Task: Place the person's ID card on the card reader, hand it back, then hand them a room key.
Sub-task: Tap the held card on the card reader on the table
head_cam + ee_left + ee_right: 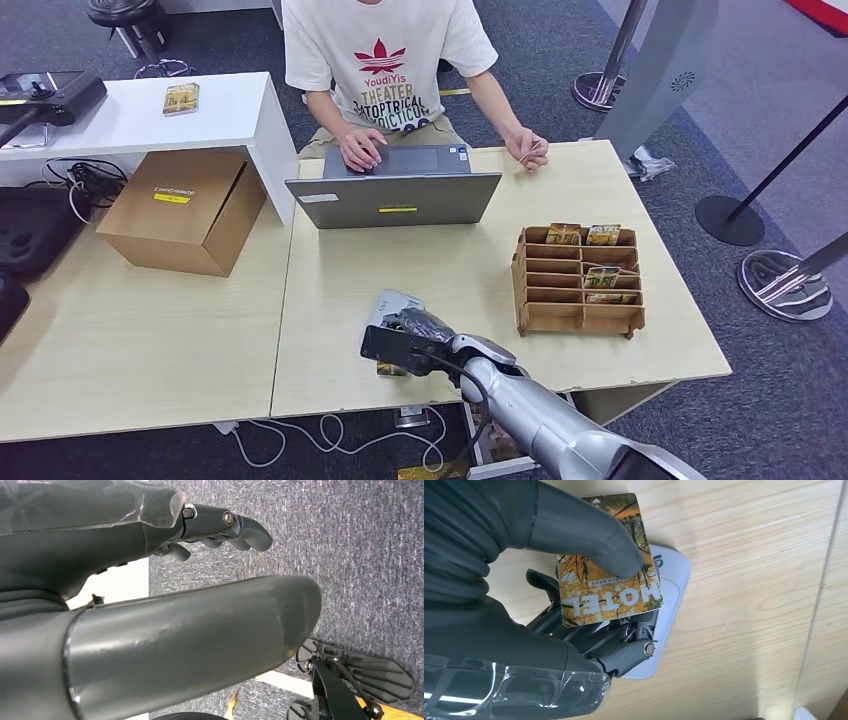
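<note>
Card (610,582) first: a thin, flat plastic rectangle printed with yellow foliage and the word HOTEL, pinched in the robot's right hand (589,605) with the thick grey thumb pressed on its printed face and the darker fingers (624,645) curled beneath. It sits directly over the white card reader (671,580), a rounded pad lying flat on the pale wooden worktop (450,270) at the near edge, about six o'clock from the open laptop (395,195); whether the card actually touches the reader I cannot tell. To my eye it will handle as something very light and stiff, with a glossy, slippery face. Lying flat on a smooth surface it would be awkward to lift, so the sensible hold is the one shown, thumb on top and fingers under, near one short end, leaving the far end free for the person to take. A loose pinch could let it slide out sideways. The person (385,60) sits at twelve o'clock behind the laptop, one hand on its trackpad and the other resting on the worktop. A wooden card rack (578,285) with a few similar cards stands at about two o'clock from the reader. The left hand (220,527) hangs over the grey carpet, fingers extended and holding nothing.
</note>
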Robot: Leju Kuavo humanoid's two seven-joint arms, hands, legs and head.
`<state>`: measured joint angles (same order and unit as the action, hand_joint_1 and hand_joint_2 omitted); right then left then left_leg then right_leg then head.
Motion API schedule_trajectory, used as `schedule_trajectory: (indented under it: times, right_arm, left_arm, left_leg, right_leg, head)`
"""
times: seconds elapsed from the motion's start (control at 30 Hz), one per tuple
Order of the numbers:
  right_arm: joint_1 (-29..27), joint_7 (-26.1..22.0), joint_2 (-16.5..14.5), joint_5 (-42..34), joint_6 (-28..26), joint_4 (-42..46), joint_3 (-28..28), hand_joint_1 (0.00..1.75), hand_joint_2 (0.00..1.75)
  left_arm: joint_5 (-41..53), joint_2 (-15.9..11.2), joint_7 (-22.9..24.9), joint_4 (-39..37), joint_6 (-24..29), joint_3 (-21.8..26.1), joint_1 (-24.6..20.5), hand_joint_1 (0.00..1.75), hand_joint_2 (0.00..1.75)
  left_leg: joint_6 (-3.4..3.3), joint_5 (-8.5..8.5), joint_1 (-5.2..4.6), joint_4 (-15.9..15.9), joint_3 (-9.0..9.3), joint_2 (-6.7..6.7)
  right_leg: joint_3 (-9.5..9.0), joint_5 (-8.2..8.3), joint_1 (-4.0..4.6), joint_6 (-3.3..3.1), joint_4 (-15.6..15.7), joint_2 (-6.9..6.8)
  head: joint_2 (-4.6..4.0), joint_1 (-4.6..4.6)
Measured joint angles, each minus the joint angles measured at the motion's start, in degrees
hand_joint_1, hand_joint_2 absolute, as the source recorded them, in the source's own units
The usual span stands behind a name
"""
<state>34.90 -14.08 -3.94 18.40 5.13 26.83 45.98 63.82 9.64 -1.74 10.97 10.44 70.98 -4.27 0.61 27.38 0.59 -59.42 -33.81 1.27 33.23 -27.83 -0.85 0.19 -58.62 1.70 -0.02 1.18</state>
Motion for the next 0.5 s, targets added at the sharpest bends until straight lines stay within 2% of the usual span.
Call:
schedule_trajectory:
  times: [0.27,0.5]
  right_arm:
    - [3.28,1.35,-3.28,0.19,1.32,-1.66,1.53,1.75,1.75]
    - [6.75,2.18,-4.68,-0.79,1.50,-2.58,1.61,1.75,1.75]
  left_arm:
    - [0.51,0.00,1.07,0.00,-0.02,-0.70,-0.19,0.00,0.00]
    - [0.62,-0.04,1.65,0.00,-0.11,-0.89,-0.20,0.00,0.00]
  left_leg:
    - [0.00,0.00,0.01,0.00,0.00,0.00]
    - [0.00,-0.01,0.00,-0.01,0.00,0.02]
  right_leg:
    - [0.00,0.00,0.01,0.00,-0.01,0.00]
    - [-0.01,0.00,0.00,0.00,-0.01,-0.01]
  head:
    - [0.00,0.01]
    - [0.00,0.00]
